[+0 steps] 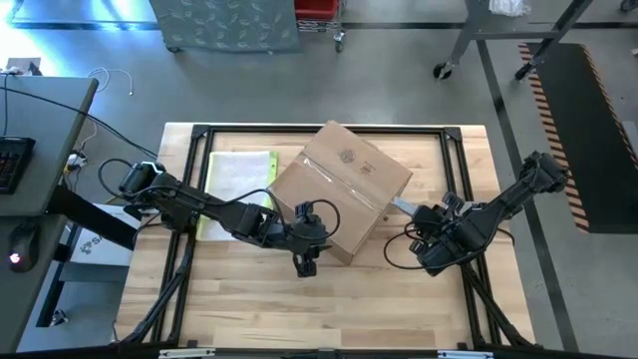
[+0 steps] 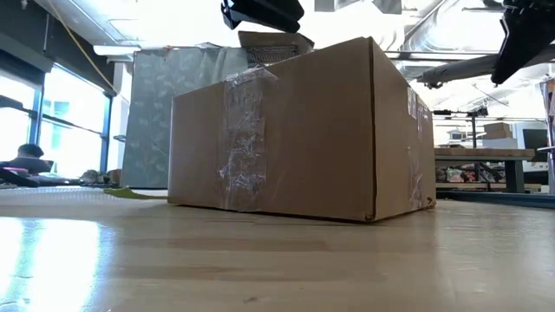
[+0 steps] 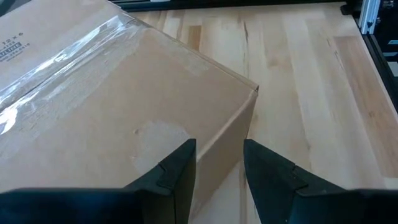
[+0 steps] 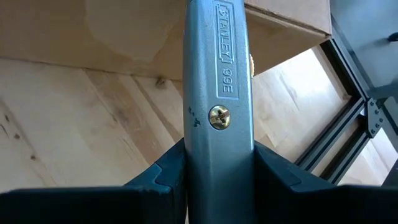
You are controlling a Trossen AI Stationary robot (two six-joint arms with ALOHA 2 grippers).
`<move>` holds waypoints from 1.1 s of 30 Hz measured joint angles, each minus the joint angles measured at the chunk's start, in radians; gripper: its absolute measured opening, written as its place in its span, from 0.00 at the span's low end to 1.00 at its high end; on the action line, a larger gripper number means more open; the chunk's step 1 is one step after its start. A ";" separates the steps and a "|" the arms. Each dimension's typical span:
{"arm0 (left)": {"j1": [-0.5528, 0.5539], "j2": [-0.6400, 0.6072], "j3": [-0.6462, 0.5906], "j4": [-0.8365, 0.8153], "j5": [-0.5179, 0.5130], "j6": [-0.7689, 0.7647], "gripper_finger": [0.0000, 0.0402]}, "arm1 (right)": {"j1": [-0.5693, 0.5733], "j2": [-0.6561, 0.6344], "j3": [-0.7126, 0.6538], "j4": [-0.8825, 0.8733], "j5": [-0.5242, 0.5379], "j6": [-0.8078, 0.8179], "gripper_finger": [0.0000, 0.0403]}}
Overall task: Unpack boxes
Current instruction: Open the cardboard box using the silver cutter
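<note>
High view: taped brown corrugated cardboard carton (image 1: 341, 189) sits mid-table, flaps sealed; left gripper (image 1: 304, 257) at its near corner, right gripper (image 1: 424, 221) beside its right edge.
Low view: clear tape strip (image 2: 243, 139) intact, nothing unpacked.
Left wrist: fingers (image 3: 177, 177) parted, empty, straddling the corner.
Right wrist: fingers clenched on grey metal utility knife (image 4: 219, 93). Cutting and emptying remain, I'd say.

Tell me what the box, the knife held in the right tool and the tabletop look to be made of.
Box: brown corrugated cardboard, matte, with glossy clear tape over its seam. Knife: apparently cast metal, dull grey, with stamped lettering and a brass-coloured screw, clamped in the right tool. Tabletop: pale wood planks, visible grain, slight sheen.
</note>
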 joint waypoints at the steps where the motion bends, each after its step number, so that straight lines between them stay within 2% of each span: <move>1: 0.000 0.000 0.000 0.000 0.000 0.000 0.29 | 0.000 0.000 0.000 0.000 0.000 0.000 0.26; 5: 0.000 0.000 0.000 0.000 0.000 0.000 0.29 | 0.000 0.000 0.000 0.000 -0.004 0.004 0.26; 13: 0.000 0.000 0.000 0.000 0.000 0.000 0.29 | 0.000 0.000 0.000 -0.032 -0.076 0.020 0.26; 33: 0.000 0.000 0.000 0.000 0.000 0.000 0.29 | 0.000 0.000 0.000 -0.032 -0.075 0.018 0.26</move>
